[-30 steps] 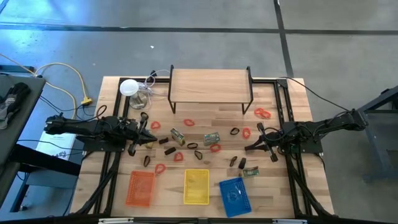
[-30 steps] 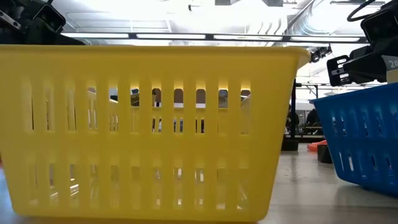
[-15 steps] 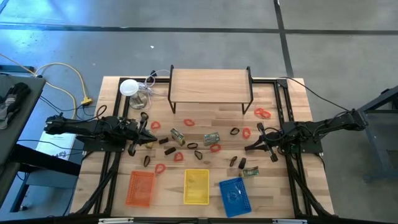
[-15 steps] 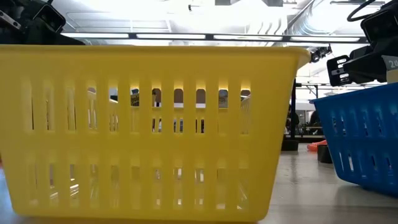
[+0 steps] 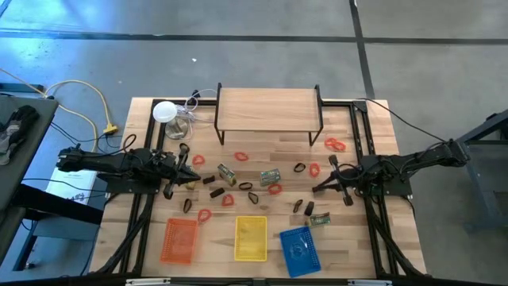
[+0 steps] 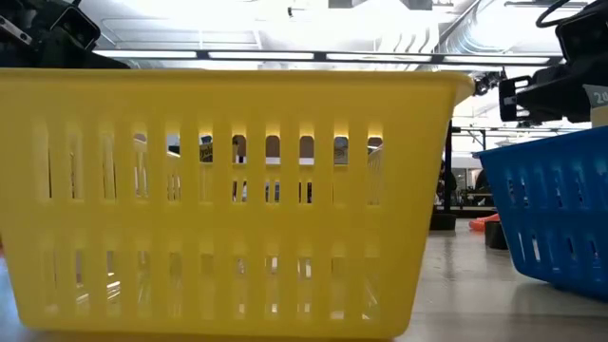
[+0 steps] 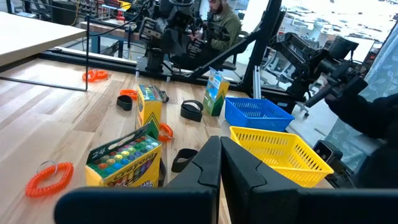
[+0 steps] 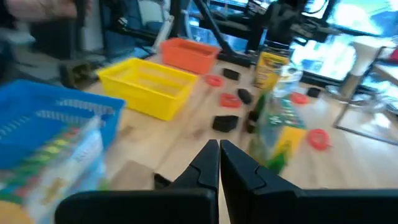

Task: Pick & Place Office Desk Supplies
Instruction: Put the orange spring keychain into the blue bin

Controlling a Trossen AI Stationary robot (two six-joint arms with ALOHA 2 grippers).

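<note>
Right end effector (image 5: 327, 187) lifted a touch since a second ago in low view, fingers pressed together, empty. Left end effector (image 5: 176, 179) unmoved, also pressed together, empty. Supplies scattered on desk (image 5: 373, 230) beyond yellow basket (image 5: 251, 238): red bands (image 5: 240, 156), black clips (image 5: 246, 186), crayon boxes (image 7: 122, 158). Baskets hold nothing from scatter; sorting not started.

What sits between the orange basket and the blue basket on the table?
The yellow basket sits between the orange basket and the blue basket; the high view shows it.
</note>
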